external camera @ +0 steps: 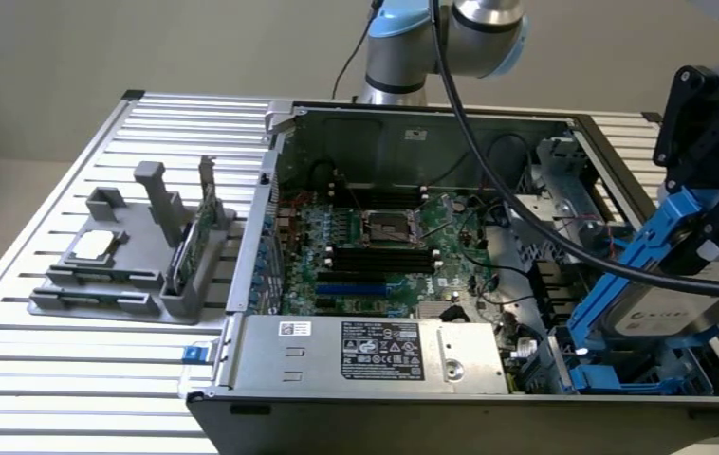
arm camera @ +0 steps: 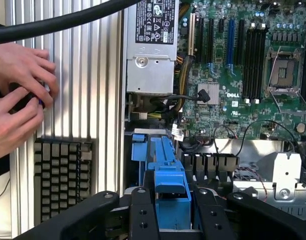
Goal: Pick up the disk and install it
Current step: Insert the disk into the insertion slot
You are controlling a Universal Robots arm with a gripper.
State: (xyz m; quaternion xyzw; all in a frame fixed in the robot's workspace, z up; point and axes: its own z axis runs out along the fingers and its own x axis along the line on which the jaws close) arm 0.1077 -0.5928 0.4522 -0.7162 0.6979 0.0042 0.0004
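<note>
The disk [external camera: 663, 305], clamped in the gripper [arm camera: 170, 207], tilts beside the motherboard [arm camera: 227, 75] (printed DELL).

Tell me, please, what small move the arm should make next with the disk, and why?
Probably lower the disk slightly toward the blue drive bay: the gripper is shut on it, and it hangs tilted above that bay, not yet seated.

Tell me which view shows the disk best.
The exterior view: the disk shows its silver body, label and blue carrier, tilted at the case. The wrist view gives the carrier's blue edge inside the end effector.
</note>
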